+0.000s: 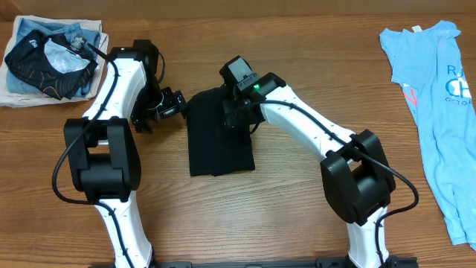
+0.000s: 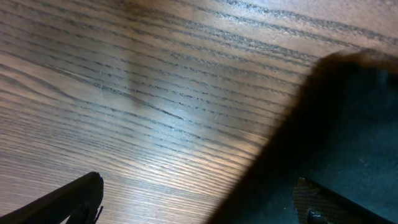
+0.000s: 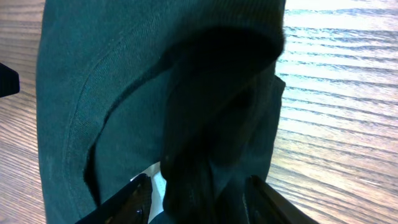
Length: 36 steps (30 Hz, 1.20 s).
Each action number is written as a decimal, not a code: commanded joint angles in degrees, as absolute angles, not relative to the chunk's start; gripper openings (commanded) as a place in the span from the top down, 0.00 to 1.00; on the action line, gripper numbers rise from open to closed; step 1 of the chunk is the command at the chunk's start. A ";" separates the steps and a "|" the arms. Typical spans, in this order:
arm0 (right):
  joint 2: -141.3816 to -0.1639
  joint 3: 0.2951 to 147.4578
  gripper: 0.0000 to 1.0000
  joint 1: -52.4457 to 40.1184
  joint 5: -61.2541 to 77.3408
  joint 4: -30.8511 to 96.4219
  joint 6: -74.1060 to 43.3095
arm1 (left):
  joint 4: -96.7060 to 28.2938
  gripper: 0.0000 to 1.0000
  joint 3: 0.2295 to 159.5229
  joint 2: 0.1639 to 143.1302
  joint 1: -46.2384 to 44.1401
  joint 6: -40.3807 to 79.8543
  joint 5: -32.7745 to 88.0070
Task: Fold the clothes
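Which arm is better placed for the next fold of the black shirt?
Right, probably. The right gripper is over the far end of the shirt, with fabric bunched between its fingers. The left gripper sits open at the shirt's left edge, over the table, holding nothing.

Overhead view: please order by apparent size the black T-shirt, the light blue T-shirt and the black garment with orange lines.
1. light blue T-shirt, largest, though cut by the frame edge.
2-3. black T-shirt and black garment with orange lines: look alike; the right arm hides part of the T-shirt.
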<state>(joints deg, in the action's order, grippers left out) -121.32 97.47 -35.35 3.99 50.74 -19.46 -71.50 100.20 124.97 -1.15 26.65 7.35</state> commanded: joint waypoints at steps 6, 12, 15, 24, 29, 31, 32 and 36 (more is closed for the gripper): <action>-123.48 97.54 0.71 -34.39 0.58 50.63 -22.48 | -71.70 0.00 99.44 124.92 -1.54 27.03 7.97; -123.48 97.56 0.93 -31.88 0.03 50.72 -22.81 | -71.70 0.00 99.44 124.92 -1.54 27.03 7.94; -123.48 97.56 0.94 -30.24 0.05 51.16 -22.81 | -71.66 0.00 99.44 124.92 -1.54 27.03 7.92; -123.48 97.56 0.74 -27.55 -0.34 54.85 -27.09 | -71.53 0.00 99.44 124.92 -1.54 27.03 7.92; -123.48 97.56 0.69 -27.51 -6.39 57.21 -27.29 | -71.72 0.00 99.44 124.92 -1.54 26.76 7.94; -123.48 97.56 0.75 -27.49 -7.38 57.80 -27.31 | -71.72 0.00 99.44 124.92 -1.54 26.59 7.94; -123.48 97.56 0.76 -27.44 -7.81 58.08 -27.35 | -71.72 0.00 99.44 124.92 -1.54 26.59 7.92; -123.46 97.58 0.76 -26.74 -10.72 59.13 -30.13 | -71.72 0.00 99.44 124.92 -1.54 26.59 7.94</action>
<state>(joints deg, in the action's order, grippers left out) -123.22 97.47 -27.40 -6.74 58.89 -27.70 -71.59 100.09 124.97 -1.15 26.63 7.33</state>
